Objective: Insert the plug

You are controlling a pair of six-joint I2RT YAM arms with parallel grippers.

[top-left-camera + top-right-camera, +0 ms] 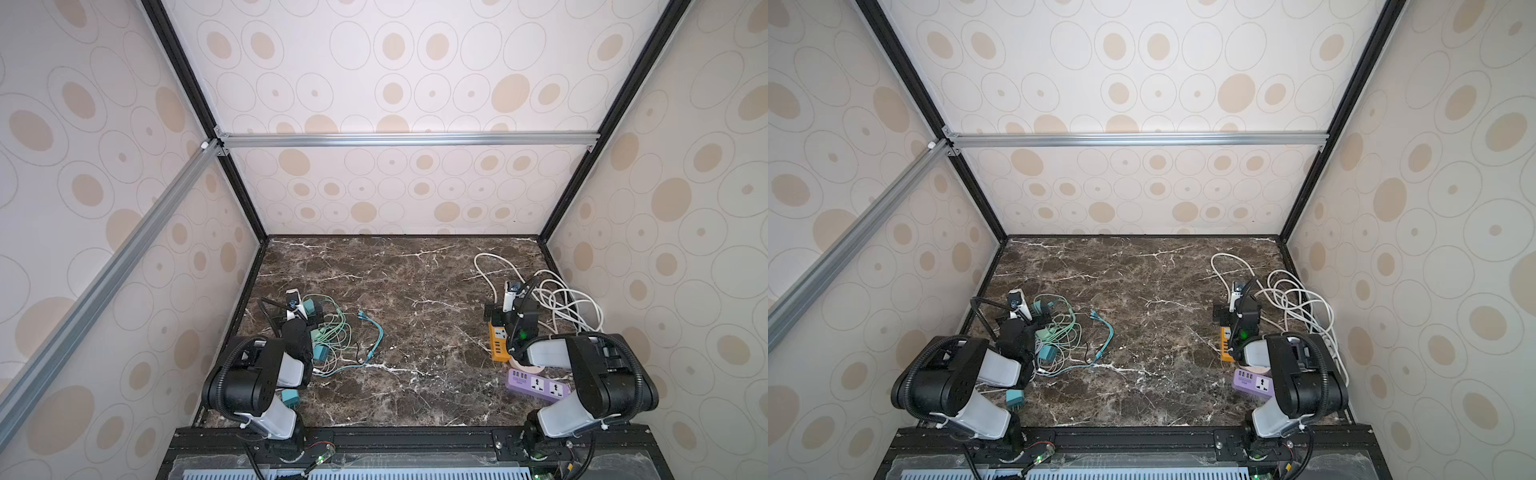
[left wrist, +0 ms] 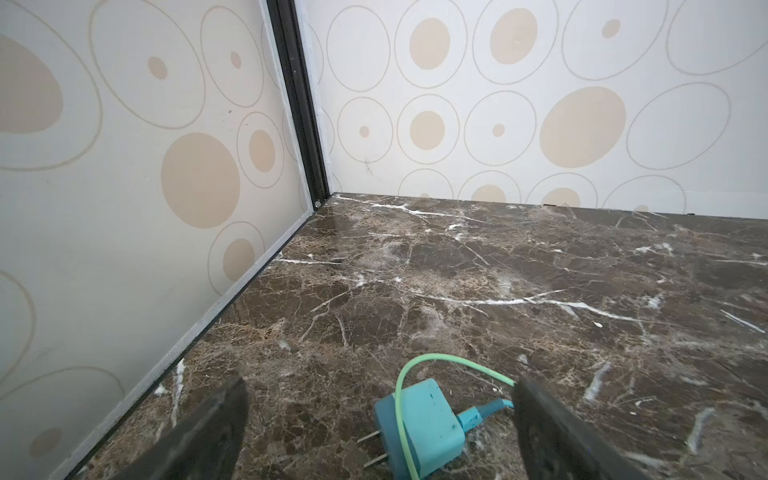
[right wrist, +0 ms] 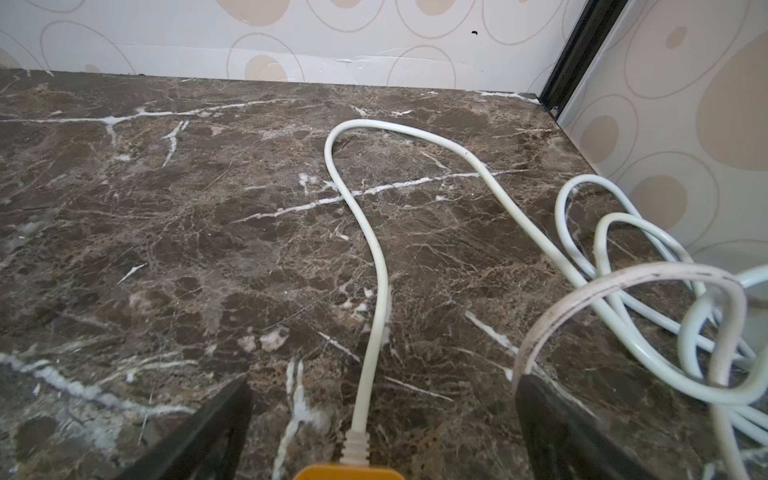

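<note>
The left gripper is spread wide and nothing is held. The plug lies flat on the table between its dark, matt fingers and is touched by neither. The plug is a small teal block with rounded corners and two bare metal prongs. A thin green cable is looped over it. This low, straddling pose is judged to be the set-up for a grasp on the block's flat sides, with the prongs kept free for a socket.

The right gripper is likewise wide and empty. It is set astride the end of the orange strip, where a stiff white cord exits through a ribbed collar. It is probably placed there so that the strip can be steadied against the push of insertion.

In a top view, the plug is found within a tangle of thin cables at nine o'clock on the table, and the orange strip at three o'clock, well apart from it. A purple strip lies at five o'clock from the orange one. The table is polished brown marble veined with white, so light plastic bodies are judged likely to slide on it.
</note>
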